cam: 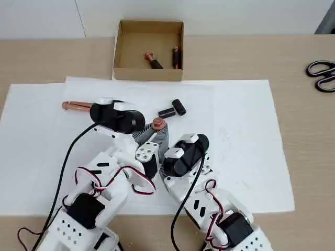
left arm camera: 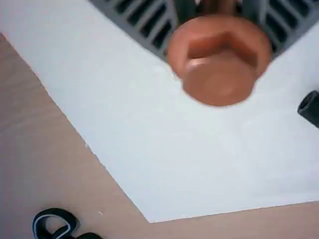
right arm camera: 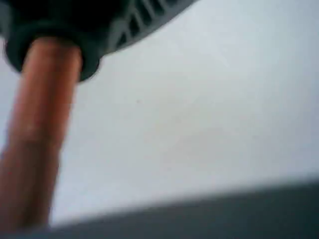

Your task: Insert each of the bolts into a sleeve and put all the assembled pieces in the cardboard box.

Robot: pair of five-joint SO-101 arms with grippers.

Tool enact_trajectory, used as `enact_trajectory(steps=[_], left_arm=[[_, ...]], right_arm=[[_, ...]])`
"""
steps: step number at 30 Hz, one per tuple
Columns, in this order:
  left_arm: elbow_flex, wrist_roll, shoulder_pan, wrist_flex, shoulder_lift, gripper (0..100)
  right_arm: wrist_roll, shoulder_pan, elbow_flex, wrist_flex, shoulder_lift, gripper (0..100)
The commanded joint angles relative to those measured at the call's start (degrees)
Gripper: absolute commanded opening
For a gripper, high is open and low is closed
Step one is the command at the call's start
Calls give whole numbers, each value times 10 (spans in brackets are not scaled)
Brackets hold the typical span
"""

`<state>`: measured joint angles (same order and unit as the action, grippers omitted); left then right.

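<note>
Here's the tense bit: the bolt (cam: 158,124) hangs above the paper sheet (cam: 235,146), right where the two arms meet, well short of the cardboard box (cam: 121,52). Its shaft runs through a black sleeve (right arm camera: 50,30). The left gripper (cam: 153,132) has its fingers (left arm camera: 139,20) set either side, just behind the hexagonal head, pinching the shaft as far as I can judge. The right gripper (cam: 163,137) sits tight against the piece; whether it grips the shaft, I can't tell. The risk now, I'd say: if one arm pulls off-axis, the shaft binds in the sleeve, or the piece twists out and drops, perhaps rolling off the desk (cam: 303,130). A careless swing could also knock the loose sleeves (cam: 166,112) nearby. Two spare bolts wait on the sheet; two assembled pieces (cam: 152,60) lie boxed.
</note>
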<state>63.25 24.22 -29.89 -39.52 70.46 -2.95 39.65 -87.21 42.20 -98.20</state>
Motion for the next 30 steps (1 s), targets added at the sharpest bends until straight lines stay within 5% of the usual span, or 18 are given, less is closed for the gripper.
enact_trajectory(steps=[1,30], left_arm=[[-3,2,2,-6,7,6],[44,-34,-2,-89,6,8]], right_arm=[[6,3,10,-14,-7,4],[7,3,9,-14,-9,4]])
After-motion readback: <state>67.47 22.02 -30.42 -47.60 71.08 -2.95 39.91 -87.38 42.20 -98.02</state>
